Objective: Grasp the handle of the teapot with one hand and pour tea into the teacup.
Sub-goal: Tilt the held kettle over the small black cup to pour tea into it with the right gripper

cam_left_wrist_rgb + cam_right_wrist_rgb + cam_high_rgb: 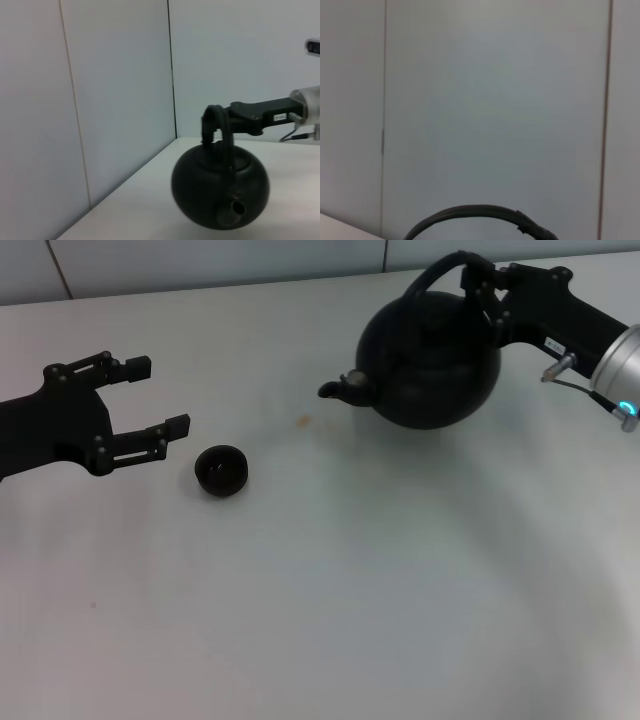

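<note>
In the upper right of the head view the right gripper (482,295) is reaching in from the frame's right edge, its jaws closing on the handle (437,276) of the teapot (430,358), gripping the arched hoop near its right end. The left wrist view is showing the same grip from the side: the right gripper (216,125) is clamping the handle (212,112) at the top of the arch, and the teapot (220,187) is hanging below it with its spout facing the camera. Whether the pot's base is touching the table (380,580) or lifted just off it cannot be told. In the head view the pot is sitting in the upper centre-right of the frame, its short spout pointing toward frame left. A small white label is showing on the right gripper's black body in both views, but its writing is too small to read. At the left edge of the head view the left gripper (158,395) is hanging with its jaws spread wide apart, holding nothing and touching nothing. The teacup (221,470) is standing on the table just to the right of and slightly below the lower jaw's tip, well apart from the teapot. The right wrist view is showing only a curve of the handle (470,212) along the bottom of the frame against a pale wall.
</note>
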